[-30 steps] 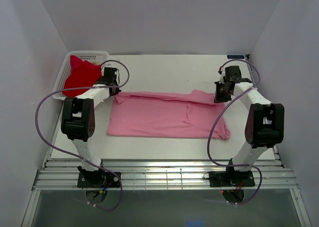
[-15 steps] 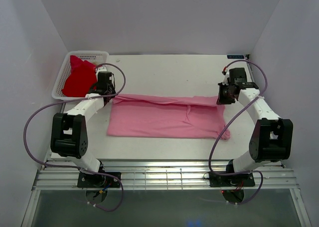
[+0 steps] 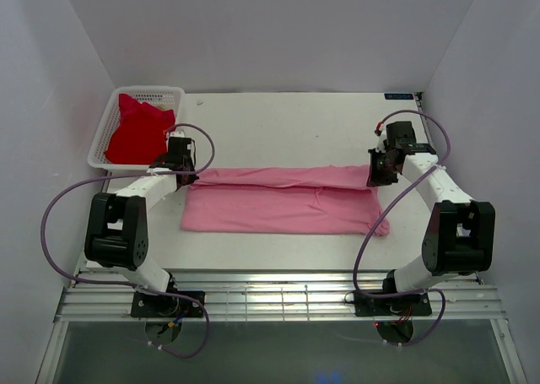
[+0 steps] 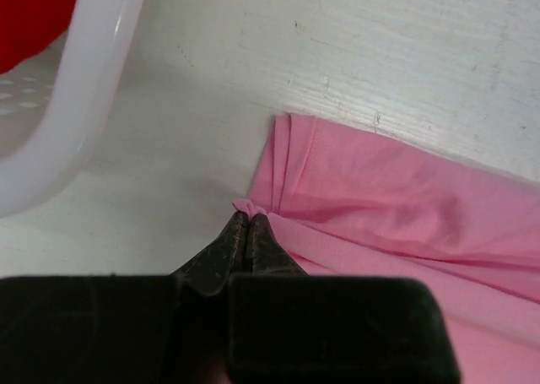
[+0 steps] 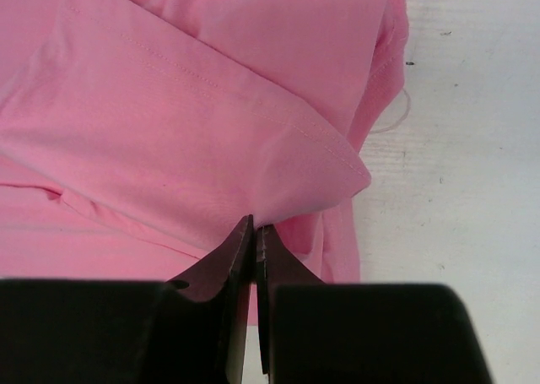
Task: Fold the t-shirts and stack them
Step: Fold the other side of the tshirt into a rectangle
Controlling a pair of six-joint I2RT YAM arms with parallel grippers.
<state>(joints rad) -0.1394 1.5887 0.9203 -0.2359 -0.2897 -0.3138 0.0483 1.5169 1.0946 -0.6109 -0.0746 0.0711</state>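
At the far left, the red t-shirt (image 3: 135,135) lies crumpled in the white mesh basket (image 3: 103,144). The left gripper (image 4: 247,220) pinches the left far corner of the pink t-shirt (image 3: 278,205), and the right gripper (image 5: 254,226) pinches its right far corner. The soft cotton lies on the matte counter (image 3: 295,122), its far edge doubled over. I judge that a lengthwise fold is in hand; next, both grippers let go of the cloth, short of the near hem.

Item count:
- one soft light pink cotton t-shirt (image 3: 278,208)
- one bright red cotton t-shirt (image 3: 135,131)
- one white plastic mesh basket (image 3: 150,89)
- one flat white table (image 3: 287,122)
- two black two-finger grippers: left gripper (image 4: 249,221), right gripper (image 5: 255,228)
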